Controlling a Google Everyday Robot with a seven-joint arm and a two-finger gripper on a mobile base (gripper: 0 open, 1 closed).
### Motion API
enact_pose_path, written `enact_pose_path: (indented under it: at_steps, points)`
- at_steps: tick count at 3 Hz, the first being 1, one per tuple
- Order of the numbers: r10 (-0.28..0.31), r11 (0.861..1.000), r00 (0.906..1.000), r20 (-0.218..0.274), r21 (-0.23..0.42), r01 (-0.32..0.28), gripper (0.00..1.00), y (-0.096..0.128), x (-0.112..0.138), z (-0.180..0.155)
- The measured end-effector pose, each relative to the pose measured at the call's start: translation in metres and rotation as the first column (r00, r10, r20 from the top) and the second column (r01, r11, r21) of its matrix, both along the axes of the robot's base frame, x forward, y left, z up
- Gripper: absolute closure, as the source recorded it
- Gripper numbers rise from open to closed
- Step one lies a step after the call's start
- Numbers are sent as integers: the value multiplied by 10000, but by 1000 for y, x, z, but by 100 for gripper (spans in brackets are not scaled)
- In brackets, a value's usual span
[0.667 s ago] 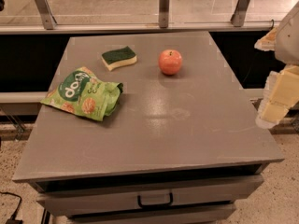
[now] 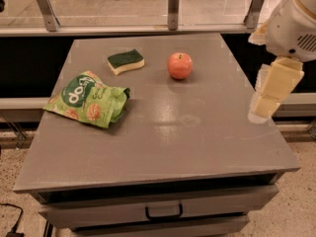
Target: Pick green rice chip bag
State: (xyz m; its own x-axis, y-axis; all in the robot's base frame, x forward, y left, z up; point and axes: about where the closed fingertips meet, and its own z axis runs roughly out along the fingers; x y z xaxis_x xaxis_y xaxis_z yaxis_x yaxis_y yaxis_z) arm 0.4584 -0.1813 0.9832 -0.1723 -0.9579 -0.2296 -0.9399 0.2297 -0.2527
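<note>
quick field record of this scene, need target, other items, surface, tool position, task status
target: crinkled light-green rice chip bag, lying flat near the table's left edge
other items: yellow sponge with dark green top, behind the bag; round red-orange apple, right of the sponge
surface: grey table, with a handled drawer in front below
tool: cream-coloured tool, raised at the table's right edge, far from the bag and holding nothing
task status: bag not yet grasped
</note>
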Motion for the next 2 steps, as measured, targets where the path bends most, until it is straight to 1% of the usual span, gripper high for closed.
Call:
enact_pose_path:
  at_steps: [1, 2]
  points:
    - [690, 9971, 9973, -263, 332, -681, 0, 65, 33, -7]
    - [1171, 9921, 9917, -530, 522, -1144, 0, 108, 51, -16]
